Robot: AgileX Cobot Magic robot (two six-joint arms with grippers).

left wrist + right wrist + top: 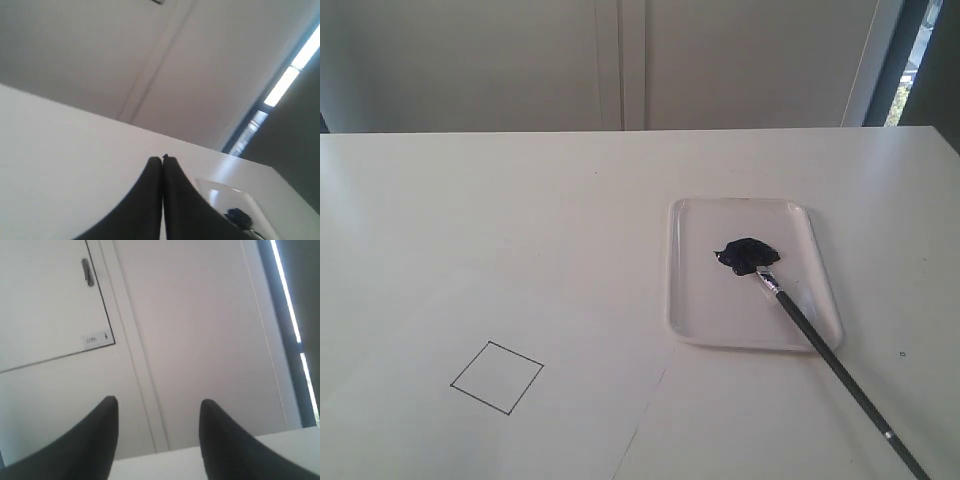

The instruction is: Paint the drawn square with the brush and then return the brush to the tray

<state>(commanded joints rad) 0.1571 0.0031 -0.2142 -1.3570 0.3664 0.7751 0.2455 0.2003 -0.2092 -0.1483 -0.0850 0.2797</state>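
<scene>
Listing writing first: one small pale label (96,338) at the corner of a cabinet door, its dark print too blurred to read. No other lettering can be made out.

Surface: white table (520,200), matt, with faint specks. White paper sheet (590,400) lies flat at the near left, its edge running just beside the tray's near corner.

Room: pale wall panels (620,60) with vertical seams behind the table; dark window frame (910,60) with a bright strip at the far right; grey door handle (87,272) above the label.

Items:
- the drawn square (497,376): thin black outline, tilted, inside paper-white, on the sheet, well apart from the tray.
- the tray (725,300): translucent white, right of centre, holding a dark paint blob (748,255).
- the brush (830,360): bristles touching the blob's edge, handle crossing the tray's near rim and lying out over the table.
- left gripper (162,160): fingers pressed together, holding nothing.
- right gripper (159,407): fingers about half open, empty.
</scene>
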